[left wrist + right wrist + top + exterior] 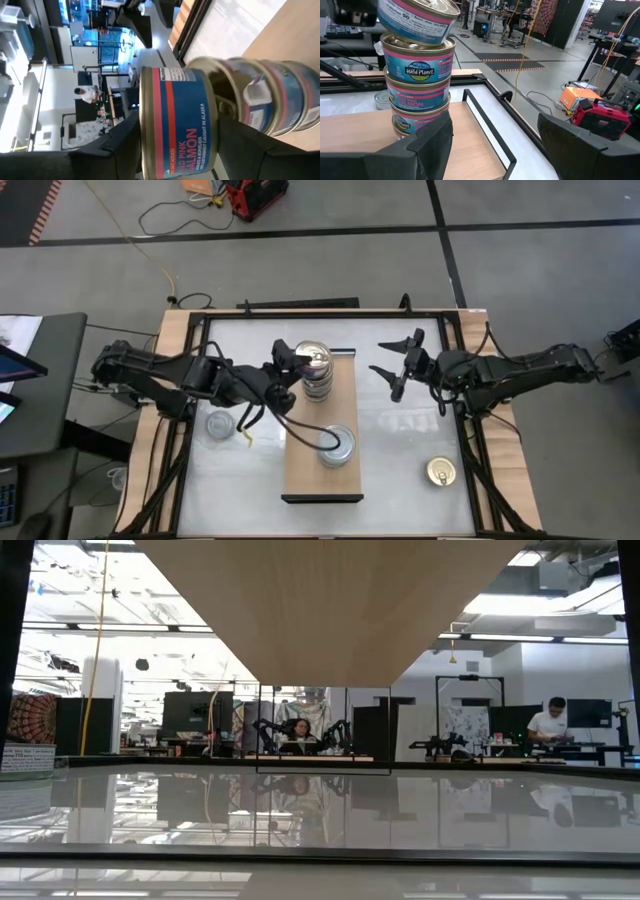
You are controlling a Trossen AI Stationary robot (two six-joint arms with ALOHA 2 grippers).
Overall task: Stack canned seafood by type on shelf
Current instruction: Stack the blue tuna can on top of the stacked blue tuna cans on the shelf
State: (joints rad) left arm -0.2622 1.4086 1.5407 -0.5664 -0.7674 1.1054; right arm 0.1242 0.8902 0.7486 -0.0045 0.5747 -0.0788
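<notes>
A stack of three blue-and-pink salmon cans stands on the far part of the light-wood shelf. My left gripper reaches in from the table's left, shut on a fourth can with a gold lid, which sits tilted over the stack. Nearer on the shelf is a shorter stack of silver-lidded cans. One silver-lidded can rests on the white table left of the shelf. A gold-lidded can rests at the near right. My right gripper hangs open to the right of the stack, holding nothing. My left gripper pinches the top can between its two fingers, one on its lid and one on its bottom. The fingers come about level from the table's left. The can is tilted: its rim toward my gripper is raised and its opposite lower rim meets the stack's top.
A dark metal rail trims the shelf's far end, close behind the tall stack. Black frame bars run along the table's sides. White tabletop lies between the shelf and my right gripper.
</notes>
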